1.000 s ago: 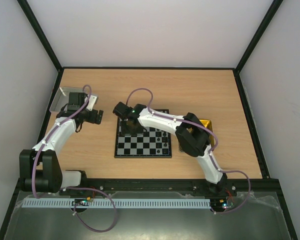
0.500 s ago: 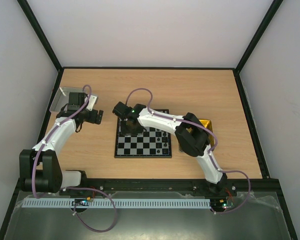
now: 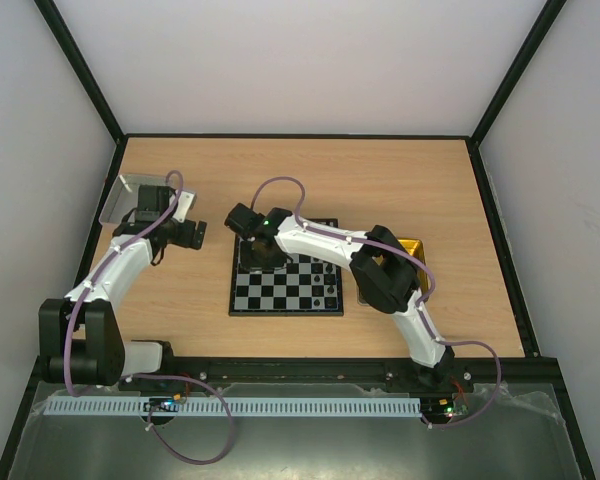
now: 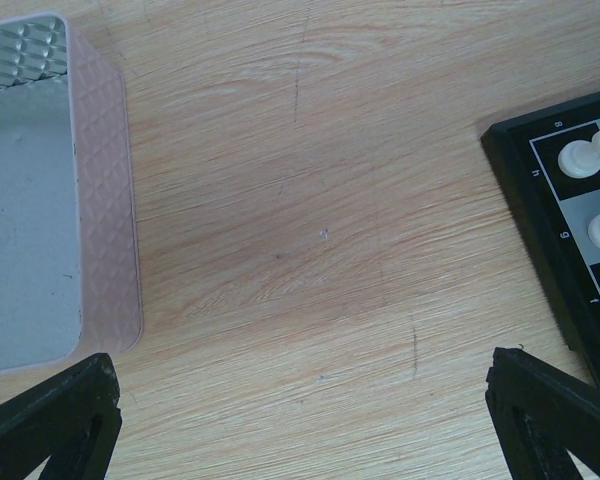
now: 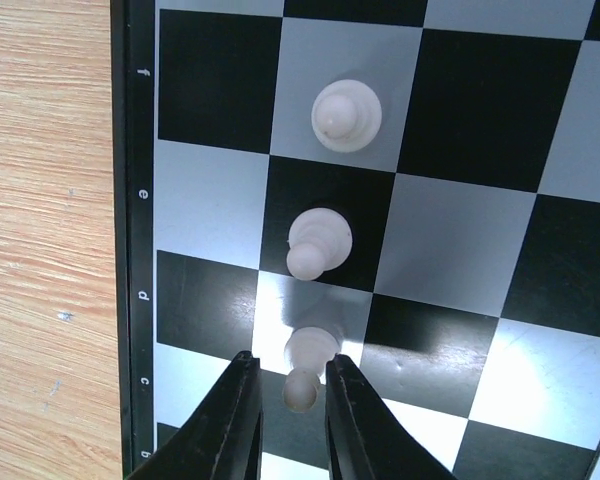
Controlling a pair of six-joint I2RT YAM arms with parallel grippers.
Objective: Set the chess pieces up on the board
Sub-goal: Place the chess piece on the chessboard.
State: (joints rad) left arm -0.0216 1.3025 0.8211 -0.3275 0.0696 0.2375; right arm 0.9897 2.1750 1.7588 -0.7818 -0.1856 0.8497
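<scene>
Right hand [image 5: 289, 372] flanks a rounded cream pawn [image 5: 310, 346].

On the table [image 3: 400, 180], the board [image 3: 280, 296] lies in the middle, one tray [image 3: 117, 200] well apart at its far left and another tray [image 3: 413, 244] just beside its right, with three chess pieces [image 5: 346, 115] standing in a row on neighbouring squares, one file in from the board's left edge.
</scene>
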